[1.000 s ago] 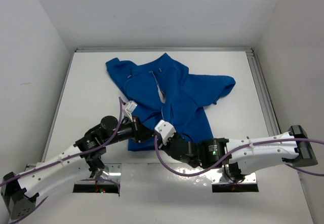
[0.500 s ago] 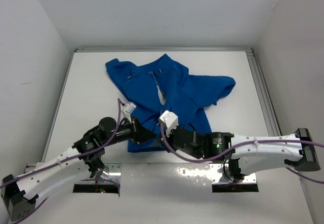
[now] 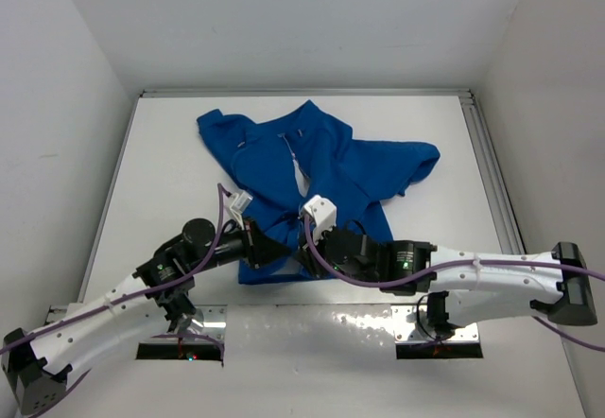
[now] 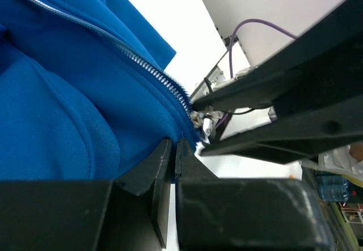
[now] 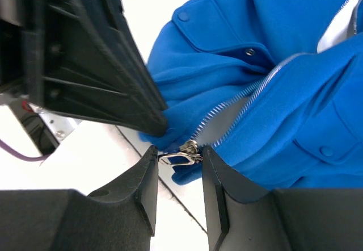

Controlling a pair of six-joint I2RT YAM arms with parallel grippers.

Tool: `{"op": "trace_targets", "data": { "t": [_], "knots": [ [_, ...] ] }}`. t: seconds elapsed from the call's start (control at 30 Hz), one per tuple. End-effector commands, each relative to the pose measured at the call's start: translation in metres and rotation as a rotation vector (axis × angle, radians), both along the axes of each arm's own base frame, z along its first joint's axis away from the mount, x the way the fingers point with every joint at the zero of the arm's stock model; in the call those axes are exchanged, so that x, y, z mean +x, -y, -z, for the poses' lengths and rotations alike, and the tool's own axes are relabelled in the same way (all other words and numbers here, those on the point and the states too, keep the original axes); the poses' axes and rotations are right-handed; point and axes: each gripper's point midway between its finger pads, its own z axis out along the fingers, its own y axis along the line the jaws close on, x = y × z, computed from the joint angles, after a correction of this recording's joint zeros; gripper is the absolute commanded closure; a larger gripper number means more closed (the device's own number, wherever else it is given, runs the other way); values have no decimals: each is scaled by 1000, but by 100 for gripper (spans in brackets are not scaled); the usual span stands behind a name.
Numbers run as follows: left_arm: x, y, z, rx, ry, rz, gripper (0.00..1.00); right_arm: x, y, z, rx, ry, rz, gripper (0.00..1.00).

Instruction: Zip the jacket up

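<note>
The bright royal-blue soft fabric jacket [image 3: 326, 167] lies spread on the white table [image 3: 170, 153], stretching away from both pincers, whose tips meet at its near hem. The left gripper [image 4: 173, 147] has its jaws drawn almost together on the hem fabric just beside the foot of the light-coloured zipper teeth [image 4: 153, 72], apparently anchoring the cloth so the track pulls taut. The right gripper [image 5: 178, 155] stands part open, its black fingers [image 5: 144, 194] bracketing the small silver metal zipper pull [image 5: 180, 159], which lies crosswise in the gap, clamped between the fingertips. The teeth run up and away from it, unjoined. The next step appears to be opening and closing again on the pull and drawing it away from the left pincer.
</note>
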Motion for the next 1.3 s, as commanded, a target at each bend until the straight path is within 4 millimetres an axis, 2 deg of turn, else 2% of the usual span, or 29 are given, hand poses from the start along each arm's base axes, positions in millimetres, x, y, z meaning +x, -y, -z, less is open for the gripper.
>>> {"op": "trace_targets", "data": {
  "t": [0.0,0.1,0.13,0.2,0.23,0.33,0.47,0.6,0.67,0.73,0.77,0.8,0.87,0.9,0.93,1.07,1.1,1.13,1.17,1.27],
  "knots": [
    [-15,2,-3,-8,2,81,100,20,6,-4,30,35,83,100],
    [-14,2,1,-3,-9,77,100,22,11,-5,39,40,101,100],
    [-14,3,1,-2,-11,78,100,22,12,-8,47,44,103,95],
    [-14,3,1,-3,-12,79,100,21,15,-11,58,42,104,80],
    [-13,3,0,-8,-10,76,100,19,16,-17,79,38,95,65],
    [-10,3,0,6,-13,62,100,10,12,-28,106,22,43,46],
    [-10,3,3,2,-20,57,100,2,14,-20,25,-3,-9,38],
    [-8,4,1,5,-15,53,100,-9,10,-18,-6,5,-79,37],
    [-7,4,1,2,-18,44,100,-15,9,-15,-43,33,-111,41],
    [-6,4,1,9,-16,46,100,-23,7,-14,-82,62,-131,65],
    [-6,4,0,11,-12,47,100,-18,10,-10,-124,107,-93,77],
    [-6,5,-2,5,-8,46,100,-26,9,-9,-140,135,-103,92],
    [-5,4,-2,3,-9,41,100,-24,12,0,-152,153,-80,100],
    [-5,5,-3,3,-7,43,100,-22,14,-2,-126,165,-68,100],
    [-5,5,-4,2,-4,48,100,-21,15,8,-115,180,-73,100],
    [-7,4,-4,3,-9,48,100,-12,28,20,-46,125,-77,100],
    [-7,3,-5,7,-5,49,100,-13,31,20,25,108,-85,91],
    [-8,3,-4,8,-8,50,100,-3,35,21,64,85,-62,85],
    [-8,3,-4,4,-10,52,100,-13,31,20,111,33,-128,81],
    [-11,2,-6,-14,-11,52,100,-16,30,24,229,-48,-145,63]
  ]
}}
